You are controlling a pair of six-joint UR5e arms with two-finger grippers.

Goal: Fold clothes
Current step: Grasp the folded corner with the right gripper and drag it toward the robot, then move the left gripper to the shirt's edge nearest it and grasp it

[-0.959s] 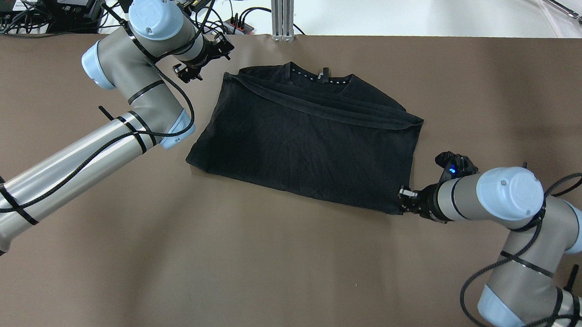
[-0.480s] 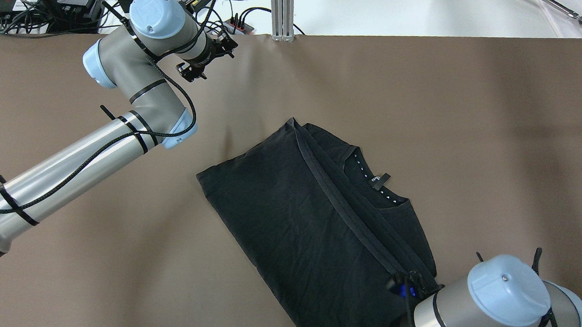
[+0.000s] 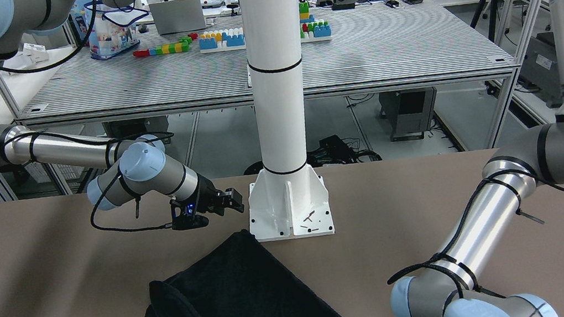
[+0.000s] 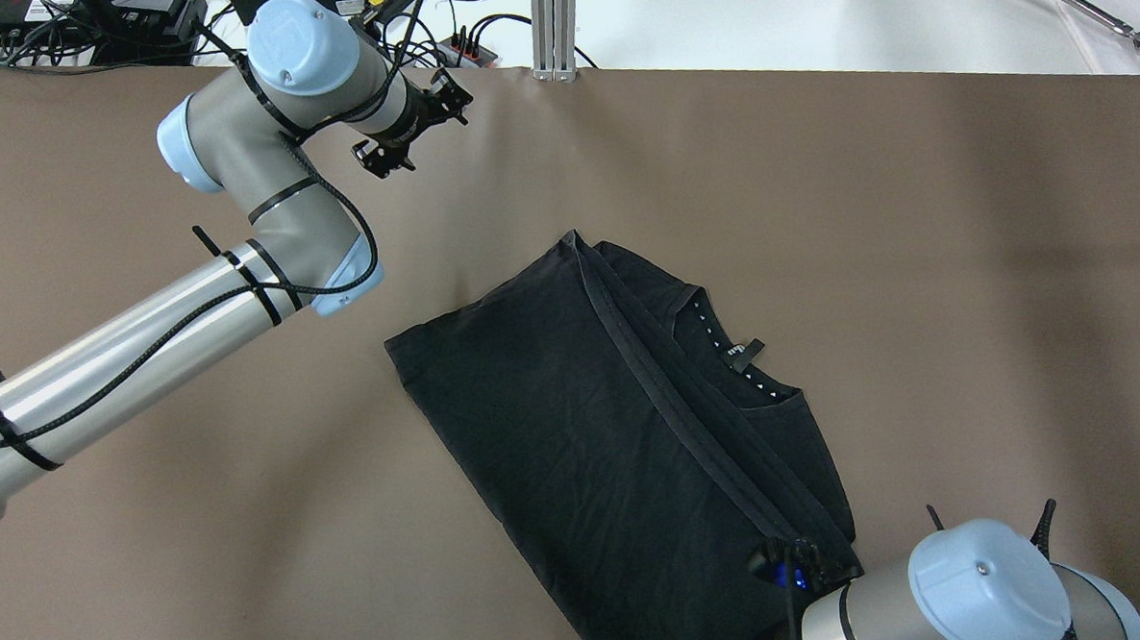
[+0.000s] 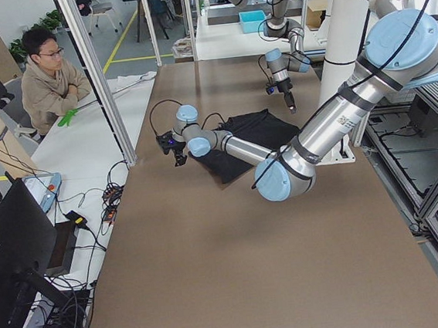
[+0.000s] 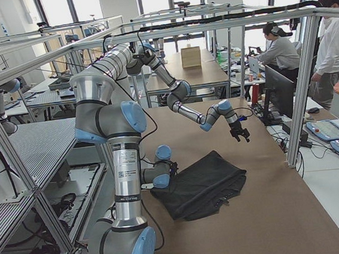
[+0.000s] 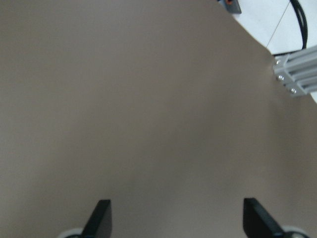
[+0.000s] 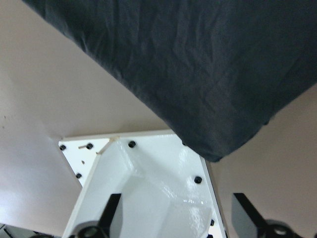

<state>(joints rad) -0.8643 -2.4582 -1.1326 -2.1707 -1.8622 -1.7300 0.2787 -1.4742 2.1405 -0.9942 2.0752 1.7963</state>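
The right gripper [image 3: 232, 199] stands with jaws spread and nothing between them, its fingertips [image 8: 115, 214] wide apart in the right wrist view, and the clothes [image 4: 614, 453] lie released just ahead of them on the brown table [image 4: 913, 247]; a second ago the black garment lay farther out, collar at the far side, with this gripper at its near corner, and half a second ago it already lay drawn in and swung to its present slant, so since then only the arms have shifted slightly and this gripper has opened. The left gripper [image 4: 419, 126], jaws likewise parted and empty, hovers over bare table well apart from the cloth. Only the front-facing view shows the right jaws clear of the fabric, just beside the white pillar's base plate [image 3: 291, 218], since overhead the arm hides them; the right wrist view adds a rounded corner of cloth lapping the plate's edge. Overhead alone shows the collar [image 4: 740, 356] with its white dotted trim and a stitched hem [image 4: 670, 402] running diagonally across soft, creased, matte fabric, against the brown table
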